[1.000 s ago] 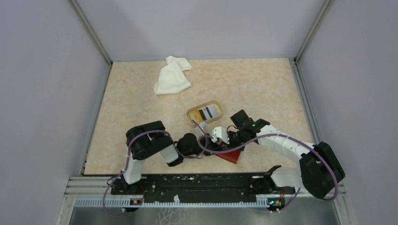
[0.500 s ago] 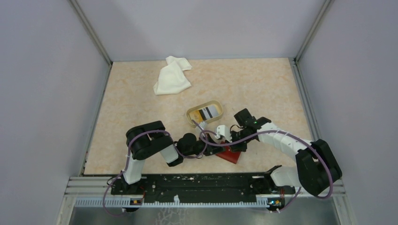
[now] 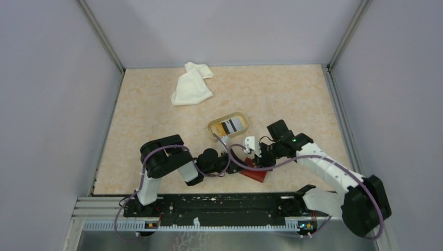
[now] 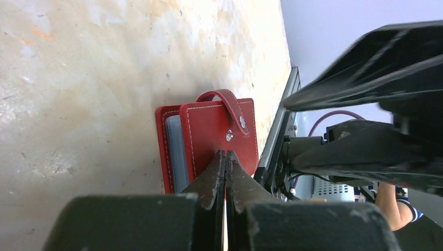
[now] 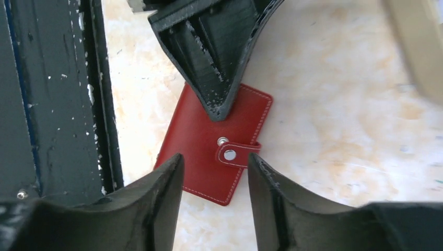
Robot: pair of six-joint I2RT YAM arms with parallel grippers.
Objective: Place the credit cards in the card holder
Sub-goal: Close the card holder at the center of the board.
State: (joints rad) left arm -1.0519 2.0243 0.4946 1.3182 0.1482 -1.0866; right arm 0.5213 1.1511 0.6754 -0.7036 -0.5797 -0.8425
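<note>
The red card holder (image 3: 257,175) lies folded on the table near the front rail, its strap (image 5: 237,154) unsnapped beside the stud. My left gripper (image 4: 225,153) is shut with nothing between its jaws, and its tip (image 5: 218,111) rests on the holder's cover (image 4: 214,128). My right gripper (image 5: 215,157) hovers open just above the holder's strap end, touching nothing. The credit cards (image 3: 231,125), white with dark stripes, lie in the tan dish behind both grippers.
The tan oval dish (image 3: 212,129) stands just behind the grippers. A crumpled white cloth (image 3: 191,83) lies at the back left. The black base rail (image 3: 219,201) runs right next to the holder. Walls close in the table on three sides.
My right gripper has opened and risen a little, with its arm swinging outward. The left gripper stays shut on the holder's cover, which has not moved.
</note>
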